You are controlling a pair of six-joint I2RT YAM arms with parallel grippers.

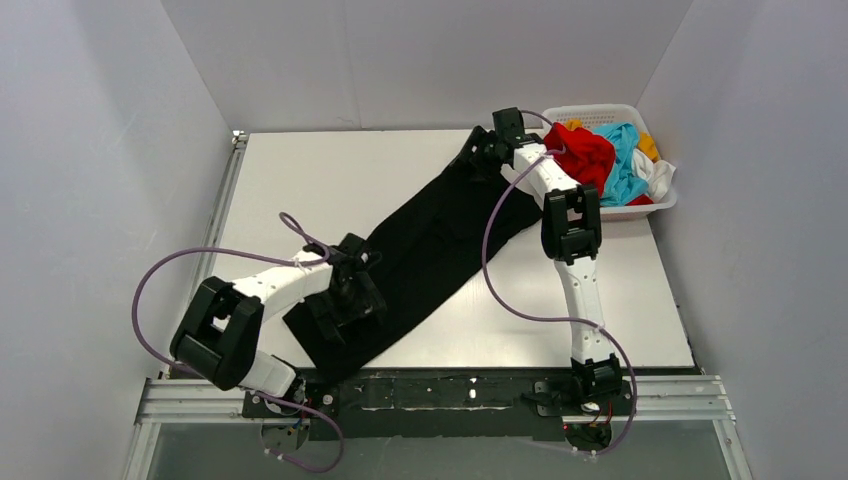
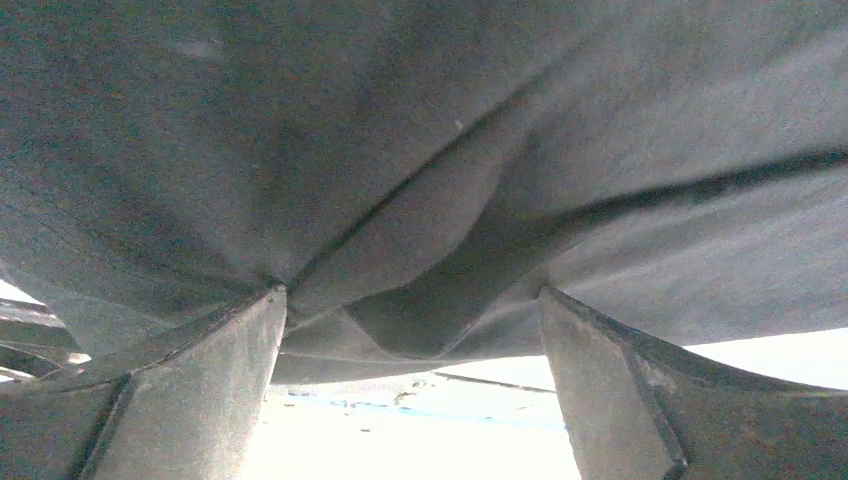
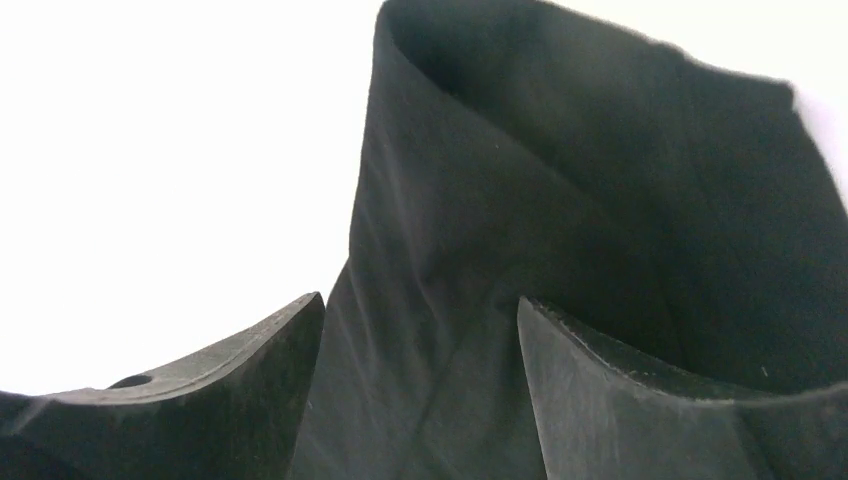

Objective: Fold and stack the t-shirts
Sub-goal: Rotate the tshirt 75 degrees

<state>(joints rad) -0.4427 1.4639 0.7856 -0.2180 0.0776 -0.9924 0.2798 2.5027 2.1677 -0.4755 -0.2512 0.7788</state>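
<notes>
A large black t-shirt (image 1: 440,240) lies in a long diagonal band across the white table (image 1: 300,180). My left gripper (image 1: 352,300) is over its near left end. In the left wrist view this gripper (image 2: 412,300) is open, and creased black cloth (image 2: 400,130) fills the view just past its fingertips. My right gripper (image 1: 480,150) is at the shirt's far end. In the right wrist view that gripper (image 3: 420,310) stands open with a raised fold of the black shirt (image 3: 560,180) between its fingers. Red (image 1: 585,150), light blue (image 1: 625,160), white (image 1: 660,180) and orange-yellow (image 1: 648,145) t-shirts are piled in the basket.
A white lattice basket (image 1: 590,108) stands at the table's far right corner, right beside the right arm's wrist. Grey walls close in the table on three sides. A metal rail runs along the near edge by the arm bases.
</notes>
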